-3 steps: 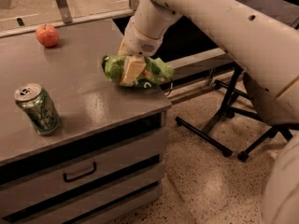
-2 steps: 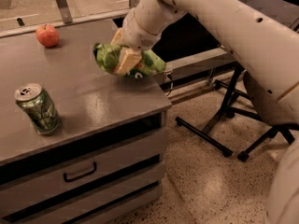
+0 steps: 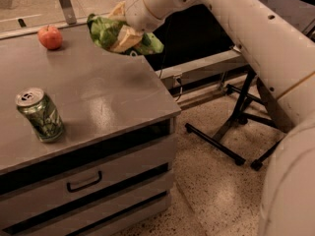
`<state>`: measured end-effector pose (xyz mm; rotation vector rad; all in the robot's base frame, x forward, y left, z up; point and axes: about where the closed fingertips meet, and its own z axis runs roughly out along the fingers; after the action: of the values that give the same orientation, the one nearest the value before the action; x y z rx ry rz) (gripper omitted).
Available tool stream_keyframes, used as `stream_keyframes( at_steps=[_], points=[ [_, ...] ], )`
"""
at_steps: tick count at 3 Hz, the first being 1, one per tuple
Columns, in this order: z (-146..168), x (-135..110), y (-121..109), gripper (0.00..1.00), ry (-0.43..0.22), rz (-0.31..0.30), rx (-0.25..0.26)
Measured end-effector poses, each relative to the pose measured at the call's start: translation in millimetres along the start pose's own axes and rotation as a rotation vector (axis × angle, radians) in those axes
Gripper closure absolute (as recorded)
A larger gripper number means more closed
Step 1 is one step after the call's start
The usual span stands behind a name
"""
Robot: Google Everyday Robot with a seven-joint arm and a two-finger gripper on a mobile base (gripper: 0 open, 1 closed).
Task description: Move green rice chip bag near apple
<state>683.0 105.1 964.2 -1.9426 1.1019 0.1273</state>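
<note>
Green rice chip bag (image 3: 102, 31), gripper (image 3: 124, 35) seemingly over corner (image 3: 139, 63)

Hand (image 3: 124, 35) over table (image 3: 98, 100), seemingly half-buried in green rice chip bag (image 3: 102, 31), arm (image 3: 236, 28) cropped

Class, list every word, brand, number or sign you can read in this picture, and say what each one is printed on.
No text can be read.
Crumpled shiny green rice chip bag, clamped in the gripper above the grey table's back edge: white and dark print, too blurred.
Green cylindrical soda can, front left: pale markings, unreadable.
Round red apple: no lettering.
</note>
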Motion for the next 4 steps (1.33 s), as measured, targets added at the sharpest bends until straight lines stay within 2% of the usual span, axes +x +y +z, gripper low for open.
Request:
stream_keyframes(
  at_steps=[1, 2, 3, 4],
  points=[
    [3, -4, -46, 1.0, -0.096, -0.026, 0.088],
    [11, -14, -84, 1.0, -0.093, -0.082, 0.14],
    [53, -10, -107, 1.0, 0.022, -0.188, 0.111],
    [109, 1, -106, 1.0, 0.087, -0.268, 0.038]
  ],
)
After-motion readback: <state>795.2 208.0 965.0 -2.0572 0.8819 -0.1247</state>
